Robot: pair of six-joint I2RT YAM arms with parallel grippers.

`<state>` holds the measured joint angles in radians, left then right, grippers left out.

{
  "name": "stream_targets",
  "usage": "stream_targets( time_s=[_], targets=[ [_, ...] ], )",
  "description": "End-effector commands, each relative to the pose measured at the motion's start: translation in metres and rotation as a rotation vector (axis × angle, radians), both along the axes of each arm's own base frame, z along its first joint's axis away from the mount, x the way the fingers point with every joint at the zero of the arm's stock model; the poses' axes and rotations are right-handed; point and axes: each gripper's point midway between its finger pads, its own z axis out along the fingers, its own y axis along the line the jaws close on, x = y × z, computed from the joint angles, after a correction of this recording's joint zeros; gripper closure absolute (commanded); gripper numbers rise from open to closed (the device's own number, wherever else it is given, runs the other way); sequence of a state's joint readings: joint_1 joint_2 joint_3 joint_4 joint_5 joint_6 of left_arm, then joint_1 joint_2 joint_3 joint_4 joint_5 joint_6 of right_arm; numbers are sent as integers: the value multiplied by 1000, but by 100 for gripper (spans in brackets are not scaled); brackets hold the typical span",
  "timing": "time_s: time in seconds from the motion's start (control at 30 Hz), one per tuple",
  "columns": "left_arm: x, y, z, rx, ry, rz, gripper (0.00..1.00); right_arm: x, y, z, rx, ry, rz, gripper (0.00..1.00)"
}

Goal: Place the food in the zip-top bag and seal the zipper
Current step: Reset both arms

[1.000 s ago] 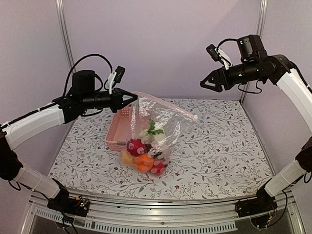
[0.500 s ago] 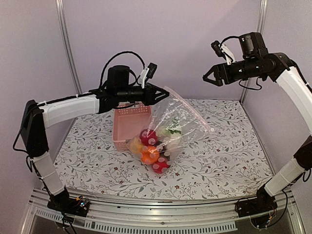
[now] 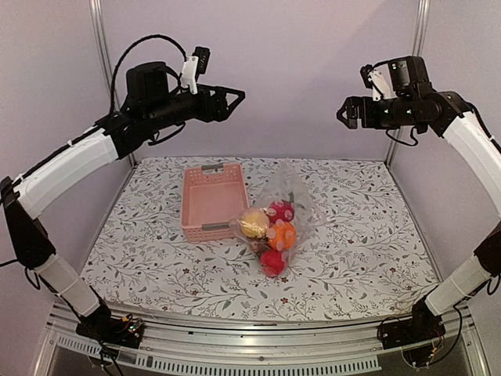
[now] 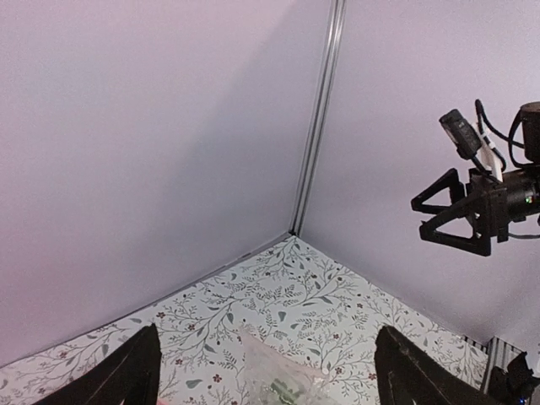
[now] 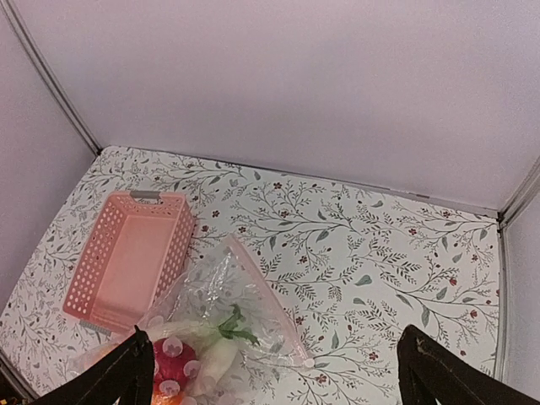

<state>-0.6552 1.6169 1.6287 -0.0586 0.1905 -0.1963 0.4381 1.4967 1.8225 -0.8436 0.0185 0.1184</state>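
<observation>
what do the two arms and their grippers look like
Both arms have white shell links, the left arm and right arm alike, with black joints and black motor housings at the wrists. The left gripper and right gripper are black, with angular open-frame fingers. A black cable loops over the left wrist; each wrist carries a small black-and-white camera.

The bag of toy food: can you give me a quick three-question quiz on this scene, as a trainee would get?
1. True or false: the pink basket is empty.
2. Fill in: the left tool and the right tool are both ____ (open or shut).
3. The clear bag with the toy food is: A) held by the left tool, B) lying on the table, C) in the basket.
Key: 1 true; 2 open; 3 B.
</observation>
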Motion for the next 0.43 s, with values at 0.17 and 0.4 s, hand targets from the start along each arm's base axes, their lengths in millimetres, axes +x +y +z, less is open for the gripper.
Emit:
stream_targets(
  time_s=[0.17,0.4],
  targets=[
    [-9,96,4,182,9,349,11,9,-28,31,149,-102,-227,1],
    [-14,134,11,222,-14,473,6,10,-28,36,158,-138,-218,1]
  ],
)
